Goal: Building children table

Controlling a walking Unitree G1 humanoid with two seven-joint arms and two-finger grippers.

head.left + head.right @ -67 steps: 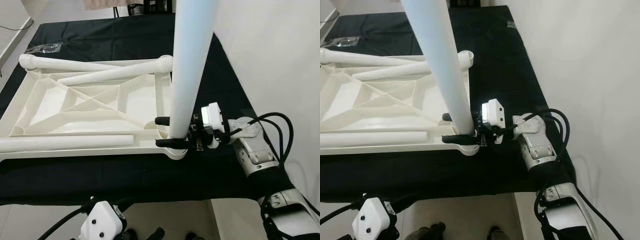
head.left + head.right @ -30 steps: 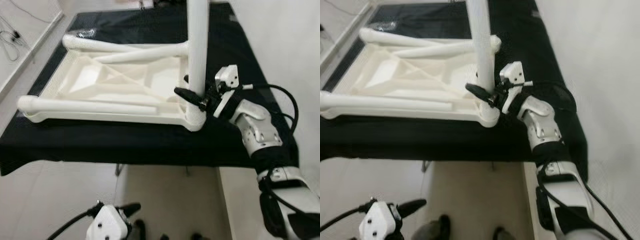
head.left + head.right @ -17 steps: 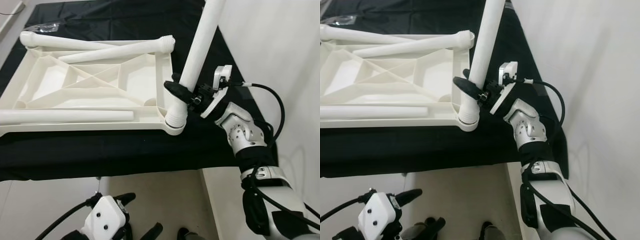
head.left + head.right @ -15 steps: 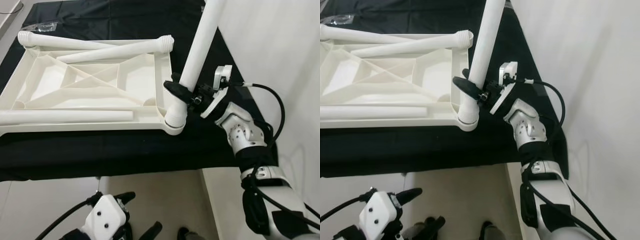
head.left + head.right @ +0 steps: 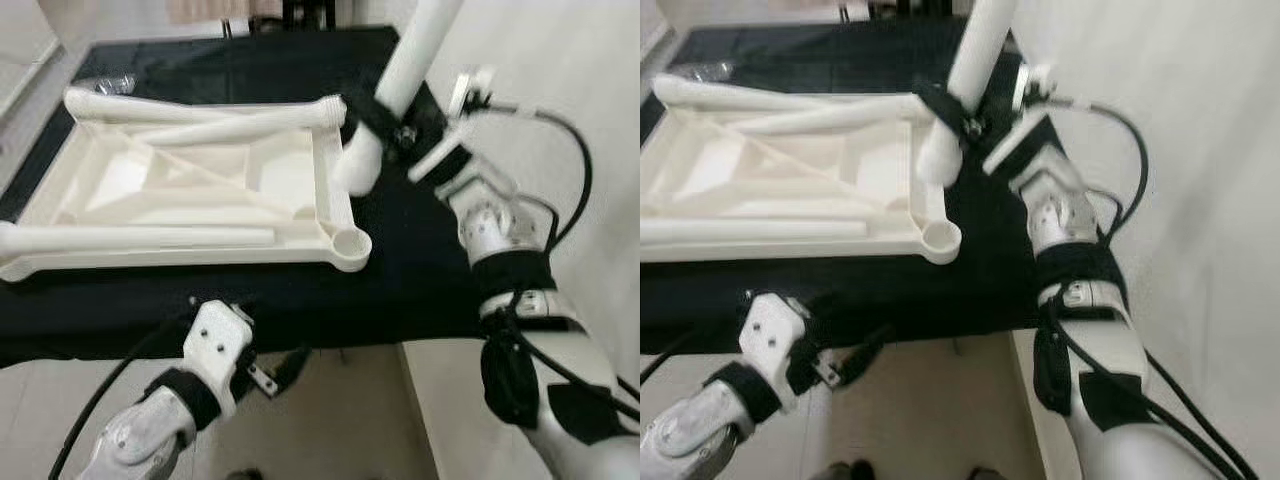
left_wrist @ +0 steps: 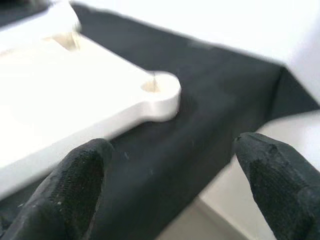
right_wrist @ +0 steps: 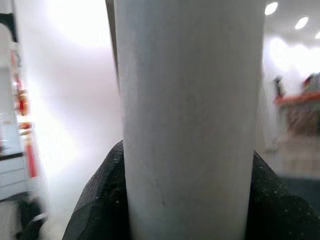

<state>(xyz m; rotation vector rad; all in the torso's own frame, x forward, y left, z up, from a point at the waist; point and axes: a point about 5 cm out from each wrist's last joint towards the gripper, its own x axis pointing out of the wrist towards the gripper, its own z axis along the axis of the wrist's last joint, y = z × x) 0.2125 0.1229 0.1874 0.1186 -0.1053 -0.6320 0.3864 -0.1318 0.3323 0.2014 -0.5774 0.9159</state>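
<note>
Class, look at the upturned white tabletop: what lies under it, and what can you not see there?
The tabletop rests on a black cloth that spreads past it. The cloth hides whatever it covers. The right gripper holds a white leg lifted off the corner socket.

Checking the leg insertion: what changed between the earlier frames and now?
The right gripper, still shut on the white leg, has lifted it out of the near-right corner socket, which is now empty; the leg's lower end hangs tilted above the tabletop frame. The left gripper has risen toward the black-clothed table's front edge, fingers open. The other loose legs lie as before.
</note>
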